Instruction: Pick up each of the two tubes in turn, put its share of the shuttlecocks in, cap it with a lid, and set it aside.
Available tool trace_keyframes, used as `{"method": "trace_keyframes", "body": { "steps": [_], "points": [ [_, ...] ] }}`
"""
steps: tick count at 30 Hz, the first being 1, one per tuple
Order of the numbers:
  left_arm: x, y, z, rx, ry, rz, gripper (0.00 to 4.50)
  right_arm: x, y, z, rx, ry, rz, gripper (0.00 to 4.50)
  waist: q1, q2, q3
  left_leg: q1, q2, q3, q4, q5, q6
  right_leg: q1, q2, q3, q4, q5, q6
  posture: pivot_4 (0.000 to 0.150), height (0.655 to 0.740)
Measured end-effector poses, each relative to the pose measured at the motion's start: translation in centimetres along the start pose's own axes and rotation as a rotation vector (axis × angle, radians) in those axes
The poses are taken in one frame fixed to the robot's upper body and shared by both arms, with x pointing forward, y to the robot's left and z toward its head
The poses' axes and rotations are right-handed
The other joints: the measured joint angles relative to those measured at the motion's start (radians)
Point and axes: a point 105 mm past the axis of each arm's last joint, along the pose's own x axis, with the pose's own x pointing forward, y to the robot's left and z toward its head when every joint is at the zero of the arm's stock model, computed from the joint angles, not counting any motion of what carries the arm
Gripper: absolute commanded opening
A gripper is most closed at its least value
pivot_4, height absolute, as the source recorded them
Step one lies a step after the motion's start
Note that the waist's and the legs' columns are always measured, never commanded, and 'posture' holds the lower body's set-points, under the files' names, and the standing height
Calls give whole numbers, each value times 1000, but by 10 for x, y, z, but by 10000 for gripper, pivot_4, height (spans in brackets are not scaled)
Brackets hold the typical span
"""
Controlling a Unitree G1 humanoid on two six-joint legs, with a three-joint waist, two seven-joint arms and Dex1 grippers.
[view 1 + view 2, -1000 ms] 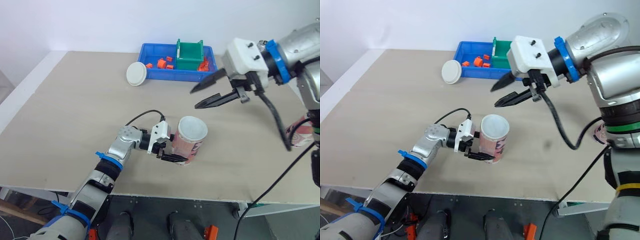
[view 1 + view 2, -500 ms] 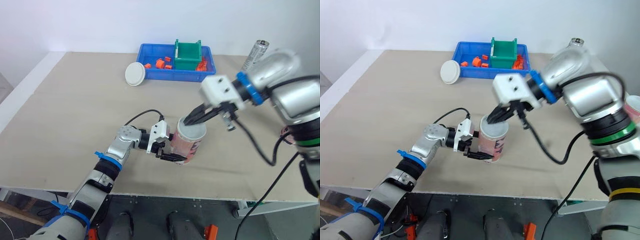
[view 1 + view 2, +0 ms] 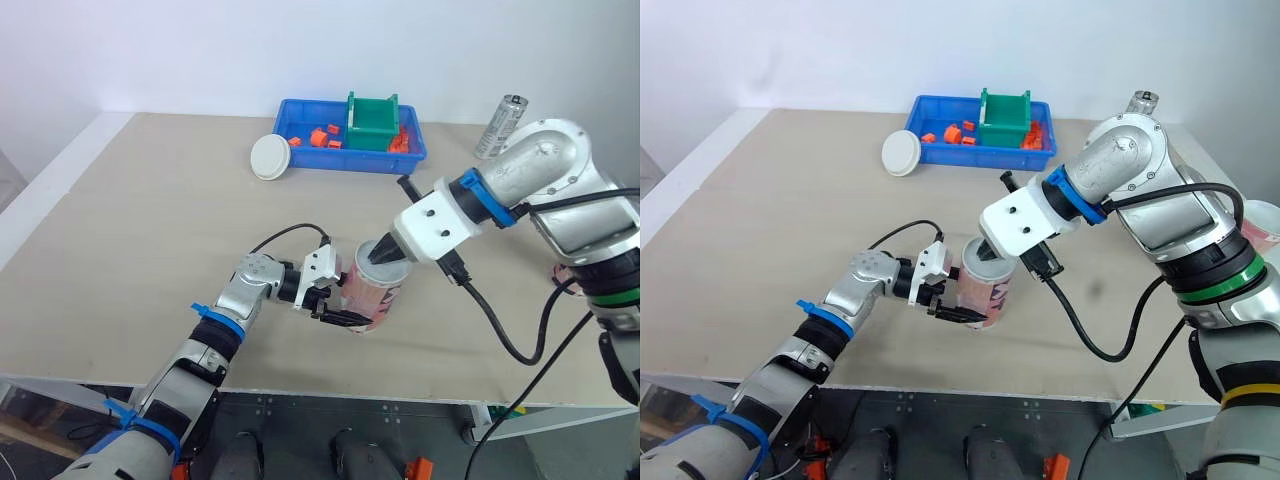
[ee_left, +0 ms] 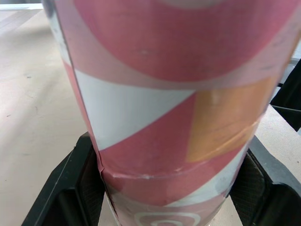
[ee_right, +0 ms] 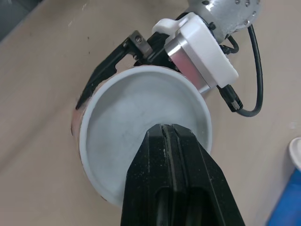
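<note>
Two black fingers (image 4: 70, 188) form the left jaws, clamped on the sides of the pink, white and orange cardboard tube (image 3: 378, 300). The tube stands about upright near the middle of the pale wooden desk (image 3: 130, 220), toward its near edge. A recessed white plastic lid (image 5: 136, 132) sits in the tube's mouth. The right jaws, pressed tight together, rest their tips on that lid. At the far side lies a blue plastic tray (image 3: 350, 162) holding a green plastic box (image 3: 372, 115), with a loose round white lid (image 3: 270, 157) just to its left. A silver metal can (image 3: 498, 127) stands far right.
</note>
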Motion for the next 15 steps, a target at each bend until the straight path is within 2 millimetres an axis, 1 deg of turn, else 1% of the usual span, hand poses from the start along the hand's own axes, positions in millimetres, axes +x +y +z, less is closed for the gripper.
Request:
{"method": "trace_keyframes", "body": {
  "steps": [1,2,4,5,6,7,8,9,10,12,13,14,15],
  "points": [
    [-1,0,0,-1,1,0,32720,1,-1,0,-3,-11,-10,885,0,0,-1,0,0,0,0,0,0,0,0,0,0,0,0,1500,7367],
    [-3,0,-1,-1,3,1,32720,4,-5,3,35,-57,-31,885,-2,0,-2,1,0,0,0,0,0,1,0,0,0,0,0,1500,7367],
    [-4,0,0,0,-2,-1,32720,4,-12,6,158,-164,-53,885,-3,1,-1,1,0,0,0,0,0,0,0,0,0,1,-1,1500,7367],
    [-3,0,0,1,-4,-2,32720,4,-16,10,232,-240,-51,6668,-4,4,2,0,1,0,0,0,1,-1,0,0,1,2,-1,1500,7367],
    [0,-1,3,5,-15,-10,32720,-3,-23,15,314,-323,-66,11446,0,9,5,-4,-1,0,1,1,1,-4,0,1,1,3,2,1500,7367],
    [1,-1,3,8,-19,-14,32720,-9,-24,16,335,-342,-79,13400,1,9,5,-5,-1,0,1,1,1,-5,0,1,1,3,2,1500,7367],
    [3,-2,4,10,-22,-22,32720,-18,-25,16,365,-365,-103,18265,7,9,5,-8,-1,-2,1,1,1,-6,0,0,1,3,2,1500,7367],
    [4,-3,5,12,-25,-27,32720,-27,-25,15,386,-377,-127,21320,11,9,5,-10,-1,-4,1,1,1,-7,0,-1,0,3,1,1500,7367],
    [5,-3,6,16,-27,-33,32720,-41,-23,12,428,-386,-165,26579,16,9,5,-12,-2,-4,1,0,1,-8,0,-1,-1,3,1,1500,7367],
    [6,-4,7,20,-27,-46,32720,-58,-12,3,502,-394,-219,34713,22,9,5,-13,-2,-4,1,-3,2,-9,-1,-1,-1,2,-1,1500,7367],
    [5,-5,7,20,-26,-49,32720,-60,-8,0,529,-398,-227,39089,24,9,5,-13,-3,-4,1,-3,2,-9,-1,-1,-1,2,-2,1500,7367],
    [5,-5,8,21,-25,-53,32720,-63,1,-5,579,-411,-245,44538,25,9,5,-13,-3,-4,1,-4,3,-9,-1,-1,-1,1,-2,1500,7367],
    [5,-5,7,20,-25,-53,32720,-64,4,-7,604,-417,-255,44538,25,9,5,-13,-2,-4,1,-4,4,-9,-1,-1,-1,1,-2,1500,7367]
  ]
}}
